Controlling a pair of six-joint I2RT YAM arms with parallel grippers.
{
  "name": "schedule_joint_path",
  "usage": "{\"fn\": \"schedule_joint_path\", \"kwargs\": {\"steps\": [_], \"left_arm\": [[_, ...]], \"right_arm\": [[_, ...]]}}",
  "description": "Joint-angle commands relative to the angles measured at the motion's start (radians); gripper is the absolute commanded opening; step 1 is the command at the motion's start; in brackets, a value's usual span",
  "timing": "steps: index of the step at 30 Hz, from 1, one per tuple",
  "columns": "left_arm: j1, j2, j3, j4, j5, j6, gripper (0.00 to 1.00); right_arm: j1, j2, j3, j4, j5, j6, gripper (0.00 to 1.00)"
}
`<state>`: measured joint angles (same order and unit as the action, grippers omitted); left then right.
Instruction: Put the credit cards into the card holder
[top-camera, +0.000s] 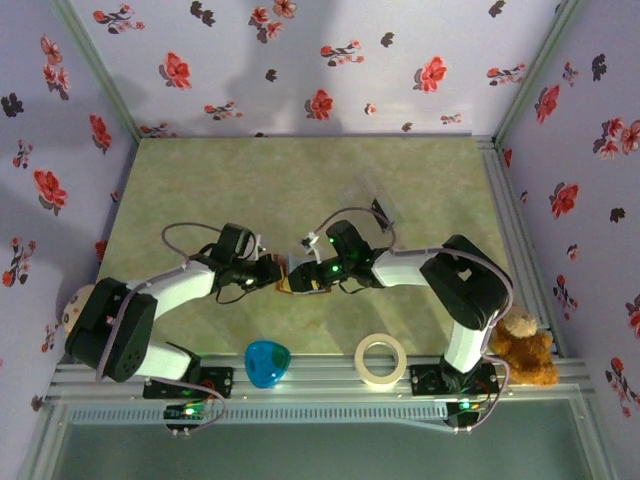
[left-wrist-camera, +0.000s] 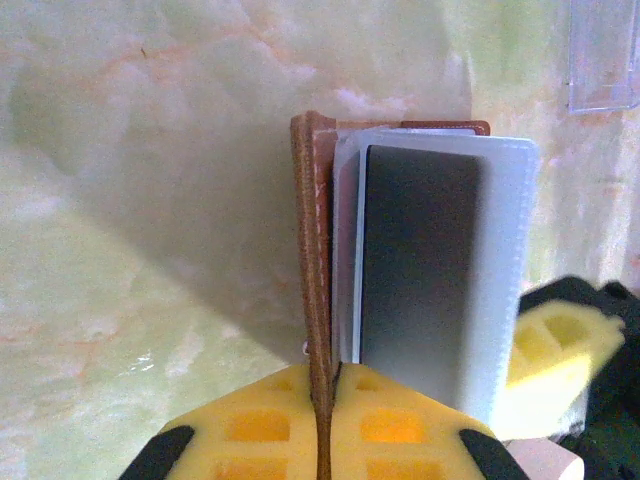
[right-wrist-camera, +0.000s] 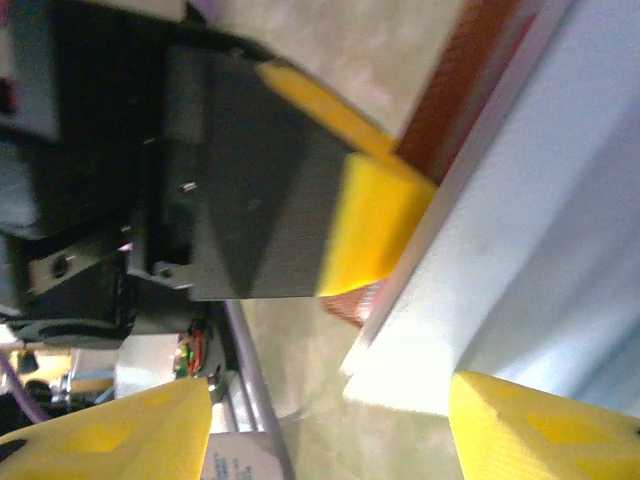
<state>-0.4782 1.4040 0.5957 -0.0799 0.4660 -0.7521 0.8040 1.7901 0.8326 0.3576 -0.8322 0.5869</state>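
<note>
Your left claw (left-wrist-camera: 322, 402) is clenched on the brown cover of the card holder (left-wrist-camera: 312, 250), standing it on edge at the centre of the counter (top-camera: 300, 170). Hold that pinch firm and level, so the clear sleeves fan out toward 3 o'clock. A dark card (left-wrist-camera: 420, 260) appears fully seated in the front sleeve. Your right claw (right-wrist-camera: 330, 390) is released, its jaws spread with the sleeve's corner between them and nothing gripped. Back it straight away from the sleeve so a finger does not catch the soft plastic and drag the card out or twist the holder out of the pinch. I judge that to be the main risk here. The counter is a smooth, pale green marbled sheet that looks slippery, so thin cards will probably slide on it. A clear stand (top-camera: 378, 208) sits at 1 o'clock from the holder, a tape roll (top-camera: 364, 365) at 5 o'clock, a blue object (top-camera: 267, 362) at 6 o'clock and a teddy bear (top-camera: 522, 350) at 4 o'clock. Flowered lilac walls (top-camera: 300, 60) close in three sides.
</note>
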Motion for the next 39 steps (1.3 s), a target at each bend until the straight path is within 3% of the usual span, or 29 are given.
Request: {"fn": "schedule_joint_path", "kwargs": {"steps": [1, 4, 7, 8, 11, 14, 20, 26, 27, 29, 32, 39], "left_arm": [[0.013, 0.013, 0.004, -0.02, 0.013, 0.009, 0.0], [0.013, 0.002, -0.001, -0.017, 0.015, 0.009, 0.0], [0.016, -0.001, -0.002, -0.018, 0.014, 0.013, 0.0], [0.016, 0.0, -0.002, -0.017, 0.016, 0.009, 0.0], [0.016, -0.001, -0.006, -0.008, 0.022, 0.006, 0.0], [0.018, 0.01, 0.004, -0.012, 0.023, 0.016, 0.0], [0.018, 0.021, 0.007, 0.001, 0.033, 0.013, 0.0], [0.018, 0.017, 0.001, 0.005, 0.033, 0.009, 0.0], [0.021, 0.017, 0.003, -0.005, 0.029, 0.014, 0.02], [0.022, 0.0, 0.003, -0.028, 0.011, 0.023, 0.24], [0.024, -0.068, -0.007, -0.052, -0.028, 0.025, 0.4], [0.065, -0.117, 0.012, -0.124, -0.048, 0.041, 0.41]], "right_arm": [[0.026, 0.021, 0.043, 0.04, -0.065, 0.004, 0.6], [0.024, 0.019, 0.059, -0.043, 0.028, -0.027, 0.5], [0.016, -0.001, 0.064, -0.162, 0.168, -0.065, 0.31], [0.017, -0.016, 0.074, -0.215, 0.206, -0.082, 0.3], [0.036, -0.073, 0.079, -0.288, 0.276, -0.12, 0.47], [0.048, -0.123, 0.076, -0.32, 0.316, -0.134, 0.49], [0.081, -0.157, 0.157, -0.559, 0.664, -0.156, 0.64], [0.099, -0.138, 0.2, -0.613, 0.779, -0.108, 0.7], [0.098, -0.147, 0.199, -0.62, 0.804, -0.101, 0.7], [0.09, -0.173, 0.204, -0.656, 0.875, -0.093, 0.71], [0.053, -0.212, 0.227, -0.731, 0.94, -0.105, 0.72], [-0.12, -0.265, 0.326, -0.902, 1.026, -0.281, 0.79]]}}
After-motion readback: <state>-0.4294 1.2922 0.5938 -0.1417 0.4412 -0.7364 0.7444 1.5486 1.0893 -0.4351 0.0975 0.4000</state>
